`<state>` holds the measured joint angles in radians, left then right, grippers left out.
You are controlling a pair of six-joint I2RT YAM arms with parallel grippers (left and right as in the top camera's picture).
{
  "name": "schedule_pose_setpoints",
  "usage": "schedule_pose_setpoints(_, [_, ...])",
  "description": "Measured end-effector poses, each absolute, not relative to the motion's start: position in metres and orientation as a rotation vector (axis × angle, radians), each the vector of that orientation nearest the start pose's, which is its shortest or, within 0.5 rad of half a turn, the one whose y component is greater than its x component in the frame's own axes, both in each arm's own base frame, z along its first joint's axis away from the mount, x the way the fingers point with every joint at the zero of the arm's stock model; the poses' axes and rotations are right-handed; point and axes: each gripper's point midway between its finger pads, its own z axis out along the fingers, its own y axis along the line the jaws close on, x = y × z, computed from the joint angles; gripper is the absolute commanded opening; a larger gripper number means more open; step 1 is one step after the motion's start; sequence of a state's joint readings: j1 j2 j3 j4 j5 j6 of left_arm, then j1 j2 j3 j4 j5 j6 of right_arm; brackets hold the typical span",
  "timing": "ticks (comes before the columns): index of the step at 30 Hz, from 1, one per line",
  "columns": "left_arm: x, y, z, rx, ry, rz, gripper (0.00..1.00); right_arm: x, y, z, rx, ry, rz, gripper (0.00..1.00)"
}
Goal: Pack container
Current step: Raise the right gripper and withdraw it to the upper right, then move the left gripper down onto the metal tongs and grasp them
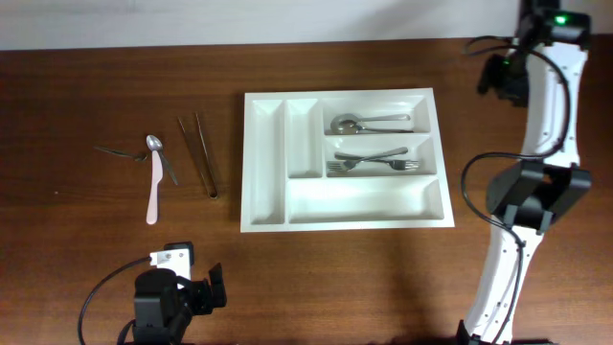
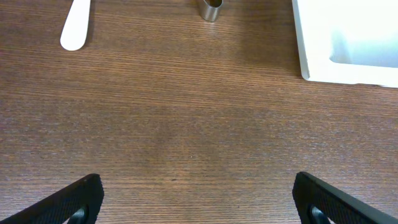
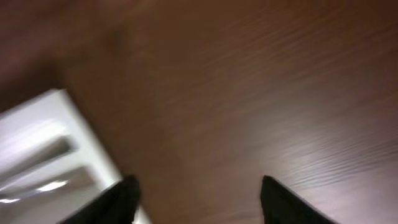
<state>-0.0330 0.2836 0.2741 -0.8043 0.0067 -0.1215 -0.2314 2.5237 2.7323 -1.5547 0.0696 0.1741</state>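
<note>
Brown wooden table (image 1: 96,77) spreads under your left gripper (image 2: 199,199), jaws wide apart and empty. Your right gripper (image 3: 196,199) stands parted, holding nothing, beside the container (image 1: 364,199): white, five compartments, mid-table, with a spoon (image 1: 347,124) and forks (image 1: 374,165) inside.

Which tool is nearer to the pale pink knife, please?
Left. The left tool is near the knife, past its handle end; the right tool is beyond the container, off its far right corner.
</note>
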Motion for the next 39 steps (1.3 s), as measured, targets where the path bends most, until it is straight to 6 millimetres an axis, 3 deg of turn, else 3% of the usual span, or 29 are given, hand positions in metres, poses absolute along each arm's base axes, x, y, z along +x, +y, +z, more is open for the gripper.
schedule_pose_setpoints(2, [0.181, -0.007, 0.066, -0.102, 2.384, -0.081, 0.99, 0.495, -0.151, 0.137, 0.580, 2.861, -0.126, 0.99])
schedule_pose_setpoints(6, [0.181, -0.007, 0.066, -0.102, 2.384, -0.081, 0.99, 0.491, -0.164, 0.136, 0.583, 2.862, -0.087, 0.99])
schedule_pose_setpoints(19, [0.181, -0.007, 0.066, -0.102, 2.384, -0.081, 0.99, 0.492, -0.162, 0.136, 0.562, 2.863, -0.038, 0.99])
schedule_pose_setpoints(23, [0.182, 0.001, 0.068, -0.124, 2.374, -0.026, 0.99, 0.492, -0.162, 0.136, 0.559, 2.863, -0.038, 0.99])
schedule_pose_setpoints(26, [0.214, 0.004, 0.103, -0.138, 2.176, -0.017, 0.99, 0.492, -0.161, 0.136, 0.558, 2.863, -0.035, 0.99])
schedule_pose_setpoints(27, [0.227, 0.003, 0.125, -0.135, 2.078, -0.035, 0.99, 0.492, -0.161, 0.136, 0.558, 2.862, -0.034, 0.99])
schedule_pose_setpoints(28, [0.243, -0.002, 0.159, -0.125, 1.926, -0.085, 0.99, 0.492, -0.161, 0.136, 0.557, 2.863, -0.033, 0.99])
schedule_pose_setpoints(31, [0.254, -0.013, 0.209, -0.129, 1.726, -0.203, 0.99, 0.492, -0.161, 0.136, 0.557, 2.862, -0.034, 0.99])
schedule_pose_setpoints(35, [0.253, -0.029, 0.217, -0.164, 1.703, -0.373, 0.99, 0.492, -0.161, 0.136, 0.557, 2.861, -0.034, 0.99])
schedule_pose_setpoints(39, [0.253, -0.036, 0.224, -0.154, 1.677, -0.435, 0.99, 0.492, -0.161, 0.136, 0.557, 2.861, -0.034, 0.99])
